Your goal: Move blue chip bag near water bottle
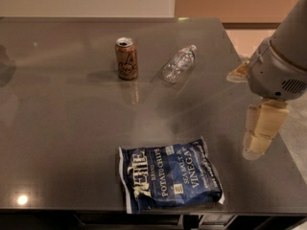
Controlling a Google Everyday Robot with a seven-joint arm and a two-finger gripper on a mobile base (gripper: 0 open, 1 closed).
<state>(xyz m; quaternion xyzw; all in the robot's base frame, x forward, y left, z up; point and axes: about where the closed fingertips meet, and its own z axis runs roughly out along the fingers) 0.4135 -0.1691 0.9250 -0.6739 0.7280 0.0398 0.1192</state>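
**Tabletop with gripper at the right margin.** The grey table (pixel 57 128) is seen from its near edge. The blue chip bag (pixel 170 180) lies flat, print up, along that near edge, with its lower left corner reaching the edge. It touches nothing.

Well beyond the bag, toward the far side, the water bottle (pixel 178 64) lies on its side with its cap pointing away and to the right. An orange-brown can (pixel 126 58) stands upright, also well beyond the bag. It is near the bottle's left side but apart from it. Open tabletop runs from the bag's far edge up to both.

To the right of the bag and slightly beyond it, the gripper (pixel 256 145) hangs pointing down over the table's right margin, under the rounded grey arm housing (pixel 280 61). It is empty, and it is spread fully open. A strip of open surface separates it from the bag. Left of the bag, the table extends wide to the picture's border.
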